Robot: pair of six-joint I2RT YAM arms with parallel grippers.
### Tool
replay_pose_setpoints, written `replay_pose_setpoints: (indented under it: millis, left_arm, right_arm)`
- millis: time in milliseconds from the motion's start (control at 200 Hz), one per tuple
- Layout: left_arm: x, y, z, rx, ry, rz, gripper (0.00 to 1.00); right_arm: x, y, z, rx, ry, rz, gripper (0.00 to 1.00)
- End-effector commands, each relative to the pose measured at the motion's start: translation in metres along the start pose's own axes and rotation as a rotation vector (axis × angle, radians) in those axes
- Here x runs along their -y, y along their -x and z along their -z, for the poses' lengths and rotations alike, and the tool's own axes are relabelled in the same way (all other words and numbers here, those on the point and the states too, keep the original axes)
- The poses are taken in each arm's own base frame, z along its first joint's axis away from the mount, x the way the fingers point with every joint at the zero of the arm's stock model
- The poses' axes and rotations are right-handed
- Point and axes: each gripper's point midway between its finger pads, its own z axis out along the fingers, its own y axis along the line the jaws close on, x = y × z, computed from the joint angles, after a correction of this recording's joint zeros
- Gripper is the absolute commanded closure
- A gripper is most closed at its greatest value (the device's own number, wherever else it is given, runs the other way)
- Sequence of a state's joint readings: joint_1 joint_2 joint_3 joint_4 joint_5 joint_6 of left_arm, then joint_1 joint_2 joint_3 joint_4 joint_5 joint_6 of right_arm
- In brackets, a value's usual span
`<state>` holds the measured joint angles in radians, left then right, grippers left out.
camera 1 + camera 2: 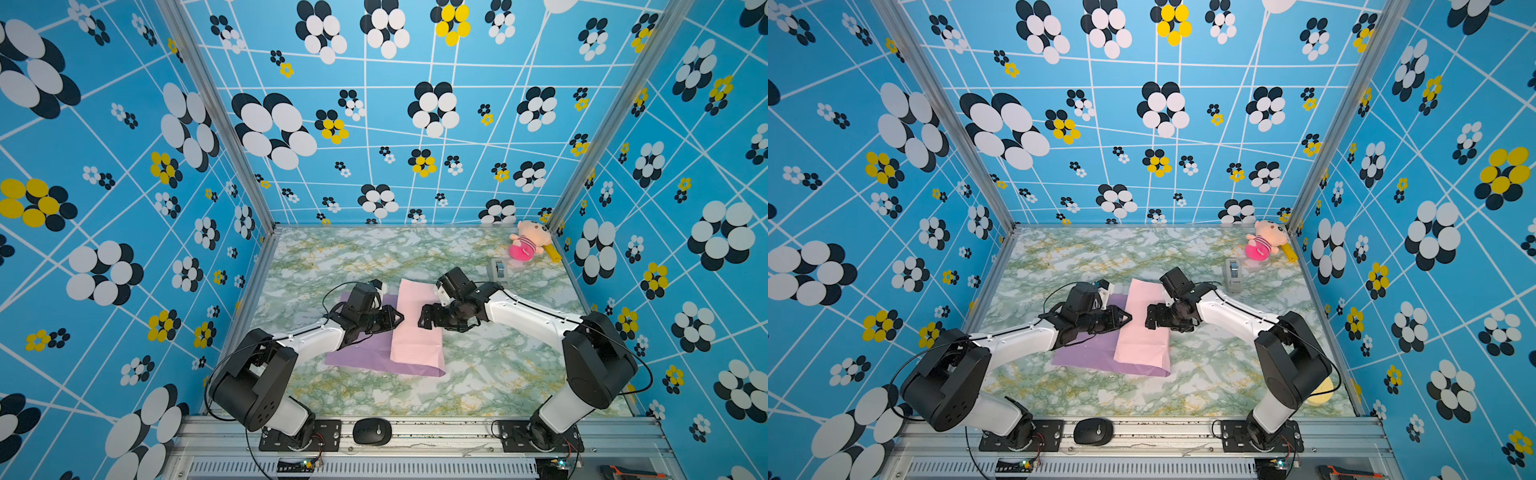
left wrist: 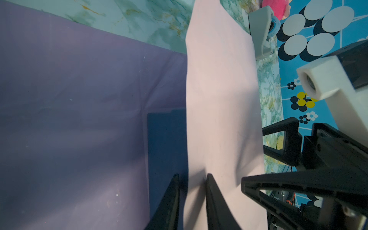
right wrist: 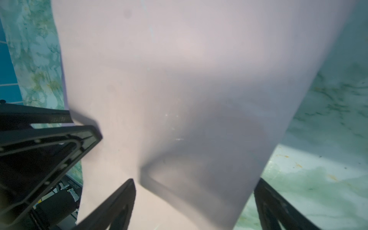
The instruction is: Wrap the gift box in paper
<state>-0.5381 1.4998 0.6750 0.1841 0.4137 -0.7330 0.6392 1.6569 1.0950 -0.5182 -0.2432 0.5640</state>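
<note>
The paper lies mid-table with its lilac face flat and a pale pink flap folded over the gift box. Only a strip of the navy gift box shows beside the flap edge in the left wrist view; in both top views it is hidden. My left gripper sits at the flap's left edge, jaws narrowly apart, with the paper edge running between the fingertips. My right gripper faces it from the right, wide open, straddling the paper-draped box corner.
A grey tape dispenser stands behind the right arm. A pink plush toy and a yellow strip sit in the back right corner. A yellow pad lies by the right arm's base, a black mouse on the front rail.
</note>
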Motion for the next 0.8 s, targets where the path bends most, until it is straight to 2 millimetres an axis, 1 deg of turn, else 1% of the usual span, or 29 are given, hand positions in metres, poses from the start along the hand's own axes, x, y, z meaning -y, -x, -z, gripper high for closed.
replay_pose_setpoints:
  millis: [0,50,100,135,150,175,235,270,360,375,430,485,530,580,640,705,795]
  left_arm:
    - [-0.022,-0.016,0.003,-0.035,0.085,0.02,0.71]
    - [-0.021,-0.012,0.008,-0.022,0.09,0.024,0.69]
    - [-0.025,-0.009,0.014,-0.011,0.106,0.042,0.64]
    - [-0.029,-0.006,0.021,0.003,0.124,0.064,0.59]
    - [-0.032,-0.004,0.025,0.011,0.134,0.079,0.58]
    - [-0.037,-0.003,0.032,0.022,0.15,0.104,0.52]
    - [-0.05,-0.001,0.052,0.061,0.19,0.176,0.47]
    - [-0.061,-0.003,0.066,0.079,0.231,0.227,0.44]
    - [-0.087,-0.012,0.106,0.133,0.344,0.349,0.38]
    - [-0.092,-0.018,0.113,0.133,0.371,0.376,0.37]
    - [-0.105,-0.029,0.135,0.168,0.424,0.448,0.31]
    - [-0.118,-0.043,0.154,0.2,0.473,0.525,0.27]
    - [-0.127,-0.054,0.165,0.222,0.495,0.573,0.25]
    - [-0.138,-0.067,0.172,0.236,0.511,0.642,0.24]
    - [-0.147,-0.078,0.172,0.238,0.495,0.71,0.24]
    - [-0.157,-0.085,0.172,0.245,0.492,0.758,0.23]
    - [-0.167,-0.09,0.173,0.241,0.523,0.766,0.21]
  right_arm:
    - [0.018,-0.008,-0.01,-0.042,-0.074,-0.005,0.18]
    - [0.026,-0.012,-0.013,-0.063,-0.113,-0.002,0.23]
    - [0.031,-0.016,-0.016,-0.082,-0.134,0.002,0.27]
    - [0.035,-0.018,-0.018,-0.091,-0.15,0.004,0.27]
    - [0.036,-0.018,-0.018,-0.092,-0.153,0.005,0.28]
    - [0.037,-0.019,-0.019,-0.094,-0.158,0.007,0.28]
    - [0.039,-0.019,-0.019,-0.092,-0.167,0.011,0.28]
    - [0.038,-0.018,-0.018,-0.087,-0.167,0.014,0.28]
    - [0.035,-0.015,-0.018,-0.08,-0.155,0.017,0.28]
    - [0.034,-0.014,-0.017,-0.078,-0.151,0.018,0.28]
    - [0.031,-0.012,-0.017,-0.073,-0.139,0.019,0.28]
    - [0.03,-0.011,-0.017,-0.071,-0.132,0.02,0.28]
    - [0.027,-0.011,-0.016,-0.068,-0.121,0.024,0.28]
    - [0.025,-0.009,-0.015,-0.063,-0.114,0.028,0.28]
    - [0.023,-0.009,-0.014,-0.063,-0.104,0.035,0.28]
    - [0.022,-0.008,-0.013,-0.061,-0.099,0.042,0.28]
    - [0.021,-0.009,-0.014,-0.069,-0.097,0.047,0.28]
